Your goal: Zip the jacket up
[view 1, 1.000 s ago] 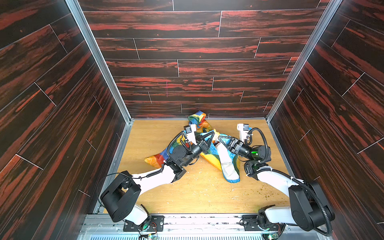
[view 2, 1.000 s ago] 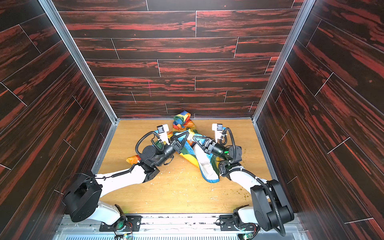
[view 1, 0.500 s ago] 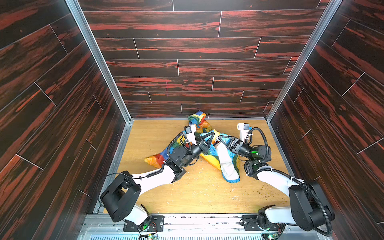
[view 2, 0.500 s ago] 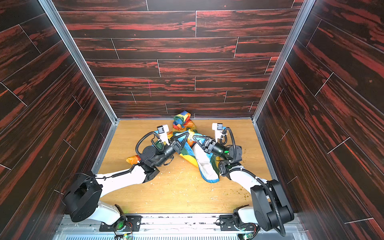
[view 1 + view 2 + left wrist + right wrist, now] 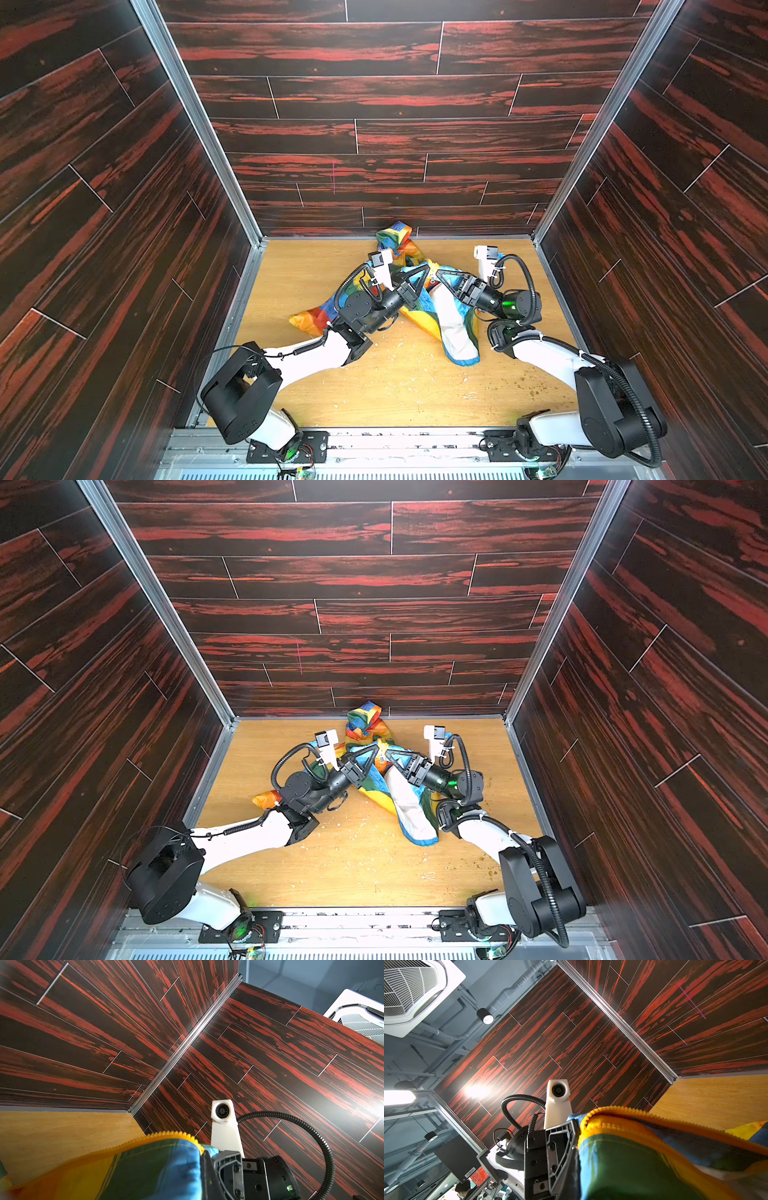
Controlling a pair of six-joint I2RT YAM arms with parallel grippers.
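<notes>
You are early in the job: nothing of the zip looks closed yet. The jacket point(image 5: 451, 332) lies crumpled on the bench point(image 5: 395, 386) at the middle of both top views, a little toward the far wall. Its white lining point(image 5: 409, 812) is turned up at the lower right of the heap, so the front is plainly open.

Your left gripper point(image 5: 426, 269) and right gripper point(image 5: 438, 273) meet tip to tip over the centre of the heap, each closed tight on a bit of the jacket's front edge. In the left wrist view the right gripper point(image 5: 204, 1159) pinches blue and green fabric at lower centre, with the yellow zipper teeth point(image 5: 170, 1134) arching bare along the fold. The right wrist view shows the other side: the left gripper point(image 5: 571, 1136) nips the edge and the teeth run free toward the right of the frame.

Neither row is meshed with its partner in what you can see. The slider and bottom pin are not visible, so you cannot tell whether the two halves have been started. My reading is that both edges are in hand and held close together, while seating the ends and drawing the slider up the whole front are left
</notes>
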